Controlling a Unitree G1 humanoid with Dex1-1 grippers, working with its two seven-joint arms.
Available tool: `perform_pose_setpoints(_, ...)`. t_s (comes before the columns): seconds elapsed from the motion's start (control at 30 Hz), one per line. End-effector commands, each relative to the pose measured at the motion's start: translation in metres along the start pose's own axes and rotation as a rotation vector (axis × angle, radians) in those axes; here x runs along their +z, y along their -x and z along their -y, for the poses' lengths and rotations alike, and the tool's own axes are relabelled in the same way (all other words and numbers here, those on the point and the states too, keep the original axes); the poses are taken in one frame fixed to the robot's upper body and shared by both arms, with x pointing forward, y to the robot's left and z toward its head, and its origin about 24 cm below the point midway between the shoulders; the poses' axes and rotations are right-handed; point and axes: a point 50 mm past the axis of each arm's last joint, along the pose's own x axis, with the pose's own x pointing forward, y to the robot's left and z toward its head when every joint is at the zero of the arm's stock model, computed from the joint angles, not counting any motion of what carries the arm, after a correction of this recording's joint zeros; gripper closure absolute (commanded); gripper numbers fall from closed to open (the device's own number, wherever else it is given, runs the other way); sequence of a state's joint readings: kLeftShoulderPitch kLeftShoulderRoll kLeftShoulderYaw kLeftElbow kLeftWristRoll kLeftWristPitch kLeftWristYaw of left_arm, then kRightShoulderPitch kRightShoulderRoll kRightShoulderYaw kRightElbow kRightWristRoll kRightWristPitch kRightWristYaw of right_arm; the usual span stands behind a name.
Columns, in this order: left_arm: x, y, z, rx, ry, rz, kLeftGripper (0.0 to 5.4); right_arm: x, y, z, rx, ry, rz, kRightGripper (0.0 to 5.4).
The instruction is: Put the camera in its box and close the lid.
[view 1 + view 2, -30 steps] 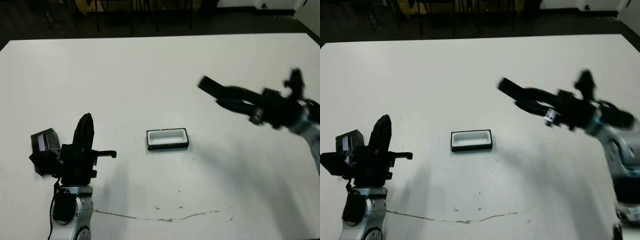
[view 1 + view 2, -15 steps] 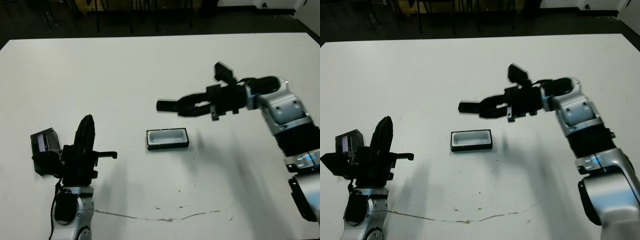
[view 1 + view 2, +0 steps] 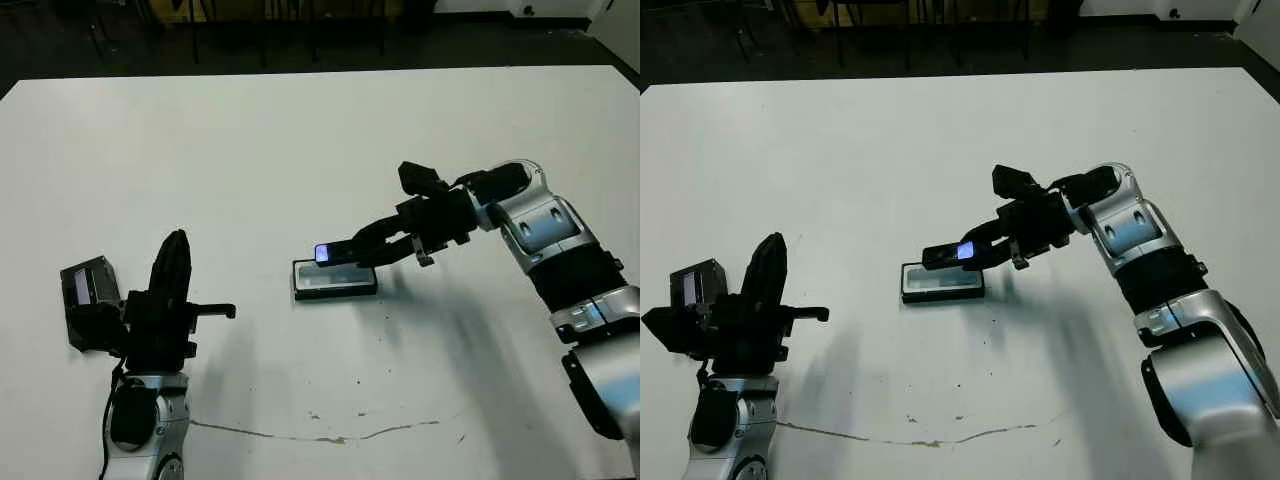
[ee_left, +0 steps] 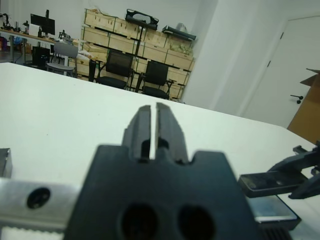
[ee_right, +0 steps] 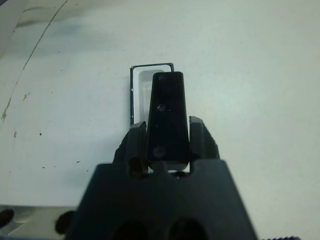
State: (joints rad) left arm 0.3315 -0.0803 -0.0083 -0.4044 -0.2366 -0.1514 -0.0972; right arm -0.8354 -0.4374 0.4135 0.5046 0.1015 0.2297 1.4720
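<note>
Just swung my right gripper (image 3: pixel 355 252) in from out wide, fingers pinching the camera (image 5: pixel 167 117) right above the open box (image 3: pixel 335 285) mid-bench, so it's lined up to drop in (left gripper (image 4: pixel 153 131) idle, fingers pressed together).

We see our right arm (image 3: pixel 545 225) built of rounded silver-grey shells, with a ribbed black sleeve further down the limb and a small blue light on the segment below it; it ends in the right end effector (image 3: pixel 345 252), a black body with two slim black fingers and a small black block standing up from its wrist. Our left arm (image 3: pixel 140 435) is a silver-grey column with a dark oval inset and a thin black cable down its side. It carries the left end effector (image 3: pixel 172 255), all black with two tapered fingers (image 4: pixel 141 131), a thin rod jutting sideways, two round holes in its body and a silver bracket with a dark screw (image 4: pixel 38 197).
</note>
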Motion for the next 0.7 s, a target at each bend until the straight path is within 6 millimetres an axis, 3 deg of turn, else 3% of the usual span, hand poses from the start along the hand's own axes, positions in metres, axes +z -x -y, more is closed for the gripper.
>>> perform_pose_setpoints(0.03, -0.0099, 0.0119, -0.0054, 0.036, -0.003, -0.068, 5.40, -0.0004, 0.0007, 0.0006, 0.003, -0.009, -0.013, 4.70)
perform_pose_setpoints(0.7, -0.0097, 0.0110, -0.0010, 0.031, -0.010, -0.067, 5.40, -0.0009, -0.0019, -0.0038, 0.045, 0.010, -0.012, 4.70)
